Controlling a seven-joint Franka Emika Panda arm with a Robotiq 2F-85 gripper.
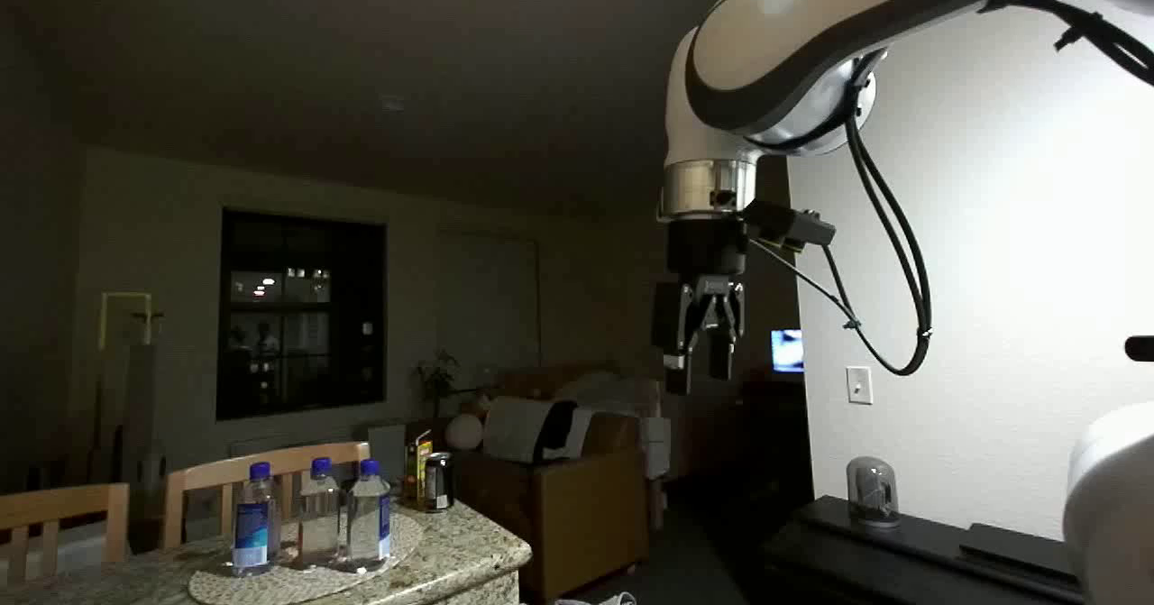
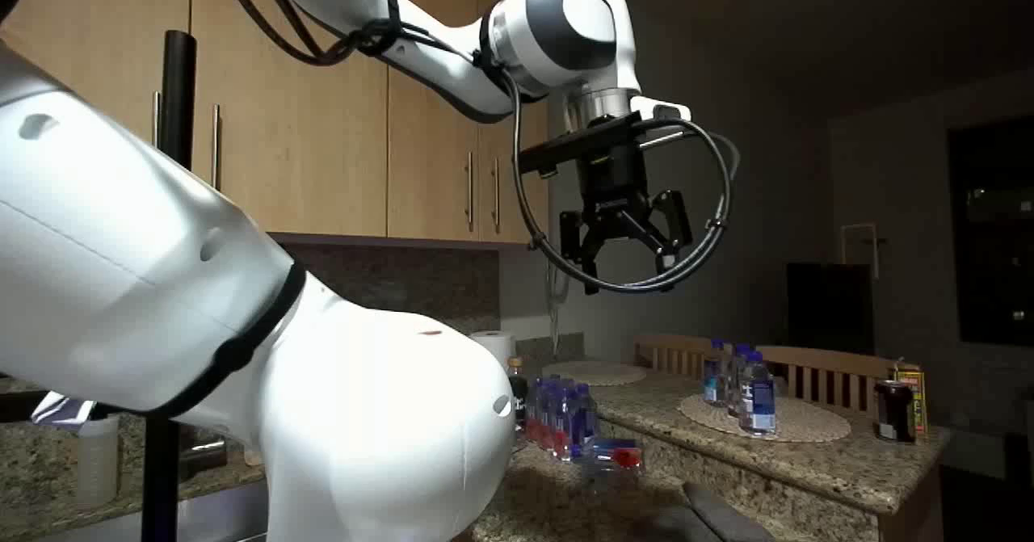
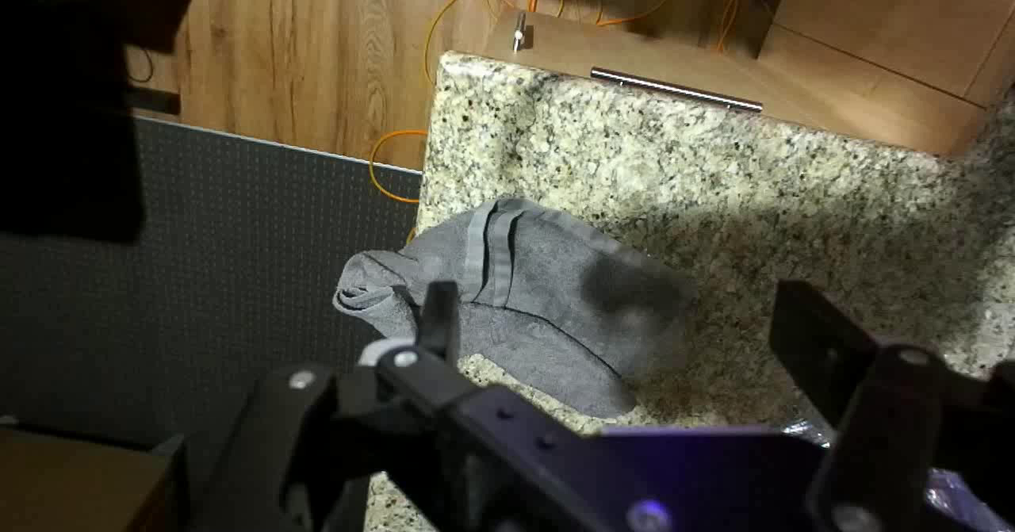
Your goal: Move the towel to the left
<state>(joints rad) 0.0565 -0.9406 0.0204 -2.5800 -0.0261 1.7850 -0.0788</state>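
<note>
Hangs high with claw [image 3: 617, 298] spread wide and empty. Probably needs to drop to the grey towel [image 3: 555, 266] well below, laid lengthwise across one edge of the worktop [image 3: 595, 143] near a corner, overhanging at its bunched end, roughly in line with the claw's spread. Drops off, past that edge, to dark carpet [image 3: 238, 278].

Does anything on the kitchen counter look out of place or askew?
Yes, two things. In the wrist view, the rumpled grey cloth towel has one end past the edge of the speckled granite counter. In an exterior view, a clear plastic bottle with a red patch seems to lie on its side beside upright blue-capped bottles.
</note>
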